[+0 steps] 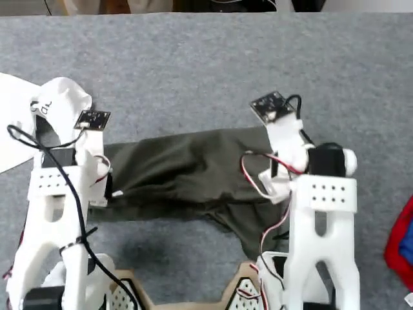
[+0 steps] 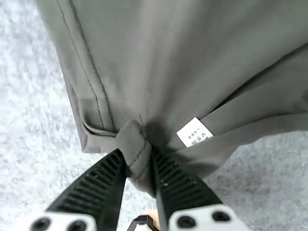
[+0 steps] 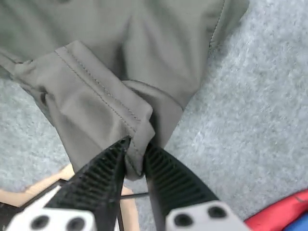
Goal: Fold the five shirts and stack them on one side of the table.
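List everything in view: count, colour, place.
shirt: one, olive, spread mid-table between the arms.
label: one, white, on the shirt.
cloth: one bundle, red and blue, at the high view's right edge.
sheet: one, white, at the high view's left edge.
table: one, grey.
left gripper: one, black fingers, shut on the shirt's hem.
right gripper: one, black fingers, shut on a fold of the shirt's hem.
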